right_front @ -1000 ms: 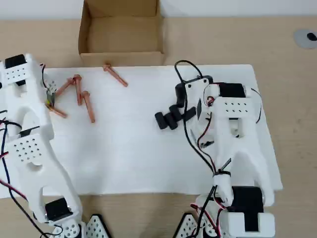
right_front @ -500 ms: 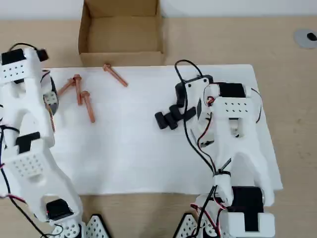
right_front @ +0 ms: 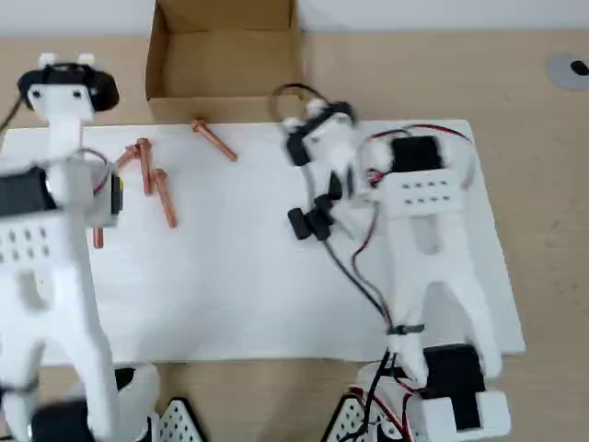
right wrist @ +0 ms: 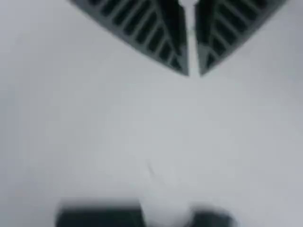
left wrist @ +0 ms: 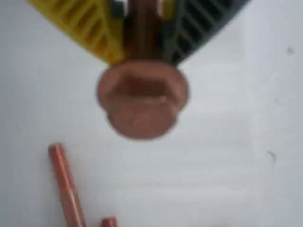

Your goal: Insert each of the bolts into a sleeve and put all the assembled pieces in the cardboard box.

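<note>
My left gripper (left wrist: 144, 49) is shut on a copper bolt (left wrist: 142, 101), whose hexagonal head faces the wrist camera. From above, that bolt (right_front: 97, 237) hangs off the left gripper (right_front: 104, 204) over the mat's left part. Three more bolts (right_front: 164, 196) lie in a loose group at the back left of the mat, and another bolt (right_front: 213, 140) lies near the cardboard box (right_front: 225, 85). Black sleeves (right_front: 308, 222) sit clustered mid-mat. My right gripper (right_front: 329, 184) hovers just beside them, shut on nothing (right wrist: 189, 52), with a sleeve (right wrist: 94, 218) farther off.
The white mat (right_front: 258, 295) covers the middle of the wooden table. The open cardboard box stands at the back, just beyond the mat's far edge. A grey disc (right_front: 569, 69) lies at the far right. Black cables trail from the right arm over the sleeves.
The left arm has risen and swung in over the mat, lifting a bolt off the mat. The right arm has shifted left and toward the back, above the sleeves.
</note>
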Robot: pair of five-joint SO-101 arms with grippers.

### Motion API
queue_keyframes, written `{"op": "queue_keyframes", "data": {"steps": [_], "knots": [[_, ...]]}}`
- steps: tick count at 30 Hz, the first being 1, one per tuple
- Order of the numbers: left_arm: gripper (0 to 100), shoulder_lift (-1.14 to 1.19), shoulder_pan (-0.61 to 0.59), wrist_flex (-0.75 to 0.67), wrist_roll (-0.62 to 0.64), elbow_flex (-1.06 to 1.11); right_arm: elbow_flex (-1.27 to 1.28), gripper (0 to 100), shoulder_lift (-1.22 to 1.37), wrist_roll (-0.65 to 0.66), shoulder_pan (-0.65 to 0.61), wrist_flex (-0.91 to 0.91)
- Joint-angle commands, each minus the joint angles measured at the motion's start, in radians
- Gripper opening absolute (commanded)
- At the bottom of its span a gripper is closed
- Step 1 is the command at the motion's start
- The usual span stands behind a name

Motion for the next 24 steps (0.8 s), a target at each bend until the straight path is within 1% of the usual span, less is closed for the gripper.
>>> {"op": "queue_keyframes", "data": {"steps": [1, 3, 6, 9, 11, 14, 18, 21, 24], "knots": [[1, -0.242, 0.020, -0.209, 0.055, 0.311, -0.059, 1.2, 0.007, 0.018, -0.096, -0.100], [1, -0.351, 0.023, -0.264, 0.071, 0.428, -0.067, 1.2, 0.045, -0.023, -0.099, -0.173], [1, -0.490, 0.023, -0.344, 0.086, 0.548, -0.088, 1.2, 0.153, -0.106, -0.081, -0.249], [1, -0.585, 0.023, -0.417, 0.086, 0.641, -0.147, 1.2, 0.291, -0.173, -0.048, -0.304], [1, -0.622, 0.023, -0.473, 0.086, 0.706, -0.217, 1.2, 0.381, -0.241, -0.025, -0.324], [1, -0.664, 0.020, -0.548, 0.086, 0.790, -0.341, 1.2, 0.496, -0.388, -0.001, -0.313], [1, -0.707, 0.017, -0.582, 0.086, 0.844, -0.478, 1.2, 0.608, -0.578, 0.021, -0.233], [1, -0.736, 0.020, -0.577, 0.086, 0.855, -0.545, 1.2, 0.656, -0.644, 0.028, -0.163], [1, -0.754, 0.021, -0.580, 0.086, 0.868, -0.576, 1.2, 0.673, -0.667, 0.042, -0.130]]}}
